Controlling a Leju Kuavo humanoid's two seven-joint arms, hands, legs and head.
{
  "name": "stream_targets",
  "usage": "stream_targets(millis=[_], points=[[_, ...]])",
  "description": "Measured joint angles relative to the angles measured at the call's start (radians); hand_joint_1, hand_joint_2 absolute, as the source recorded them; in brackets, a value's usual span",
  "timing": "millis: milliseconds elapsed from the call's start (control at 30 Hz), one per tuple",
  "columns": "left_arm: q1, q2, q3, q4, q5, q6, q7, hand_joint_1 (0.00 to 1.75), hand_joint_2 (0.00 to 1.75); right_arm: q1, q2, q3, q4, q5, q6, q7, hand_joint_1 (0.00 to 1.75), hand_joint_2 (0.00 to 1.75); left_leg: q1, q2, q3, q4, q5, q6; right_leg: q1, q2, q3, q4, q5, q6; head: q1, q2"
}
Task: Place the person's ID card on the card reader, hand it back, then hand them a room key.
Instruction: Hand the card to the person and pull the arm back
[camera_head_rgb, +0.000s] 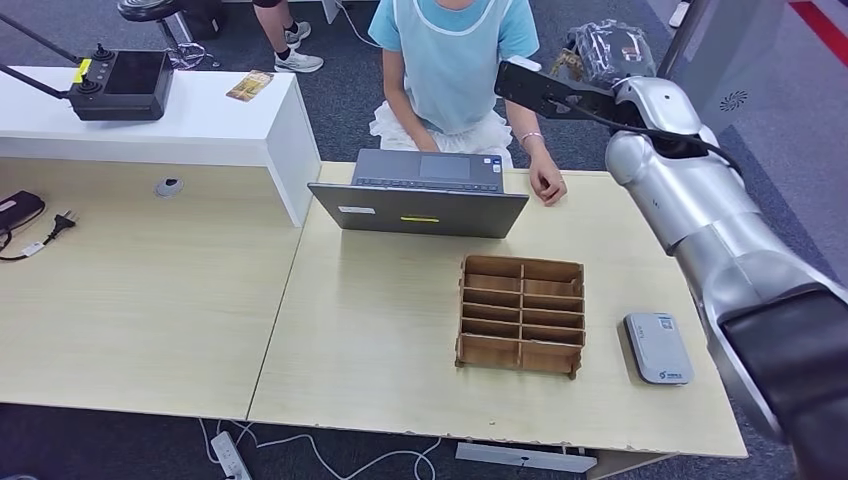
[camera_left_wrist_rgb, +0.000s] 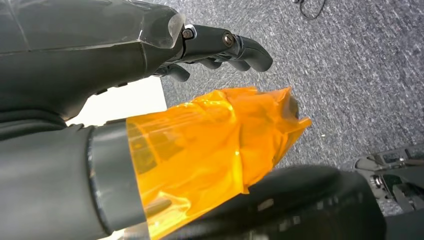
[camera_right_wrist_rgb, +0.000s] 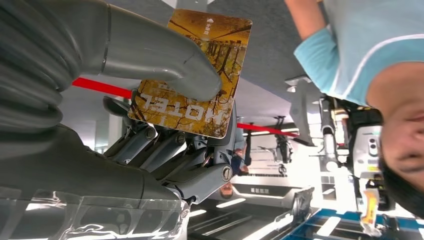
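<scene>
My right arm is raised toward the person (camera_head_rgb: 455, 60) seated behind the desk, with my right hand (camera_head_rgb: 545, 92) near their shoulder. That right hand (camera_right_wrist_rgb: 150, 150) pinches a yellow-brown hotel key card (camera_right_wrist_rgb: 227, 55) between the thumb and the fingers, and the person's face is close beyond it. The grey card reader (camera_head_rgb: 658, 347) lies on the desk at the right with nothing on it. One of the person's hands (camera_head_rgb: 547, 185) rests on the desk beside the laptop. My left hand (camera_left_wrist_rgb: 150, 75) hangs over the carpet holding nothing, its fingers (camera_left_wrist_rgb: 225, 45) apart and its thumb wrapped in orange film.
A wooden card rack (camera_head_rgb: 521, 313) with several slots stands mid-desk. An open grey laptop (camera_head_rgb: 420, 195) sits in front of the person. On the white counter (camera_head_rgb: 210, 130) at the left are a black controller (camera_head_rgb: 120, 85) and another patterned card (camera_head_rgb: 250, 86).
</scene>
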Motion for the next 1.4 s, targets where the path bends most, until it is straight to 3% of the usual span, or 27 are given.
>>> stream_targets(millis=[1000, 1033, 1133, 1167, 1400], points=[[0.000, -0.007, -0.007, 0.000, 0.000, 0.002, 0.001, 0.00, 0.00, -0.003, 0.000, -0.019, 0.057, 0.039, 0.000, 0.007, 1.72, 1.75, 0.000, 0.000, 0.001, 0.000, 0.000, 0.000, 0.000, 0.001, 0.000, 0.000, 0.000, 0.000, 0.000, 0.000], [0.000, -0.008, -0.007, 0.000, 0.001, 0.002, 0.001, 0.00, 0.00, -0.003, 0.000, -0.019, 0.057, 0.039, 0.000, 0.007, 1.46, 1.75, 0.000, 0.000, 0.001, 0.000, 0.000, 0.000, 0.000, 0.001, 0.000, 0.000, 0.000, 0.000, 0.000, 0.000], [0.000, -0.008, -0.007, 0.000, 0.004, 0.002, 0.001, 0.00, 0.00, -0.003, 0.000, -0.020, 0.058, 0.039, 0.000, 0.007, 0.23, 1.75, 0.000, 0.000, 0.001, 0.000, 0.000, 0.000, 0.000, 0.001, 0.000, 0.000, 0.000, 0.000, 0.000, 0.000], [0.000, -0.008, -0.007, 0.000, 0.005, 0.002, 0.001, 0.00, 0.00, -0.003, 0.000, -0.020, 0.058, 0.039, 0.000, 0.007, 0.05, 1.75, 0.000, 0.000, 0.001, 0.000, 0.000, 0.000, 0.000, 0.001, 0.000, 0.000, 0.000, 0.000, 0.000, 0.000], [0.000, -0.008, -0.007, 0.000, 0.005, 0.002, 0.001, 0.00, 0.00, -0.003, 0.000, -0.025, 0.062, 0.044, -0.001, 0.008, 0.00, 1.75, 0.000, 0.000, 0.001, 0.000, 0.000, 0.000, 0.000, 0.001, 0.000, 0.000, 0.000, 0.000, 0.000, 0.000]])
